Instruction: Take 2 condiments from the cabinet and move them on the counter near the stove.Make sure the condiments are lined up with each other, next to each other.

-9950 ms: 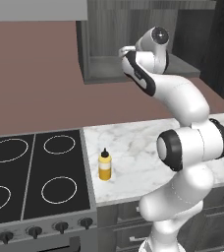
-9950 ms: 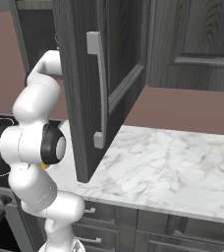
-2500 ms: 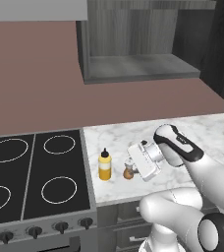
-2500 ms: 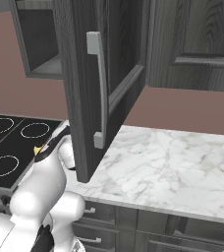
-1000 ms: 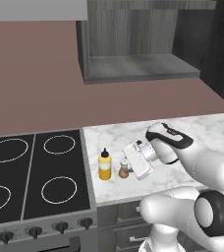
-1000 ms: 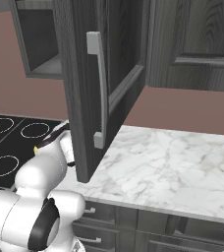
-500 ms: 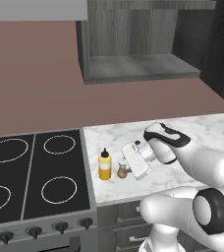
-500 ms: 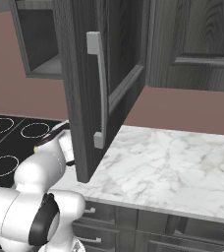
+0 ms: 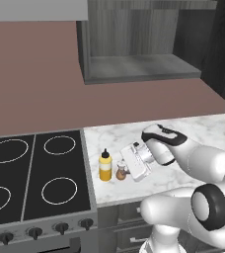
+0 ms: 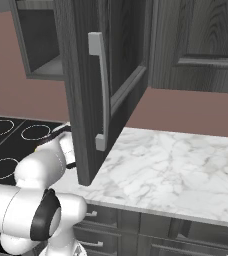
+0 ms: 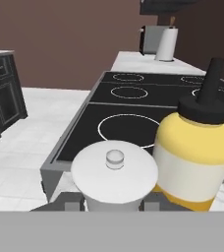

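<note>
The yellow squeeze bottle (image 9: pixel 104 166) stands on the white marble counter (image 9: pixel 183 129) just right of the stove (image 9: pixel 35 184). Right beside it is the small brown shaker (image 9: pixel 120 173) with a white top, low at the counter surface; whether it rests on the counter I cannot tell. My gripper (image 9: pixel 123 171) is shut on the shaker, reaching in from the right. In the hand view the shaker's white top (image 11: pixel 115 173) sits between my fingertips, my gripper (image 11: pixel 115 201) closed around it, with the yellow bottle (image 11: pixel 195 152) close on its right. The wall cabinet (image 9: pixel 134 69) above shows a bare shelf.
The cabinet's open door (image 10: pixel 86 100) with its grey handle (image 10: pixel 99 90) hangs out over the counter (image 10: pixel 176 165). Beyond the black cooktop (image 11: pixel 133 113), a paper towel roll (image 11: pixel 165 43) stands on a far counter. Dark drawers run under the slab.
My hand with the shaker has edged left and slightly down, closer to the yellow bottle. The bottle has stayed put.
</note>
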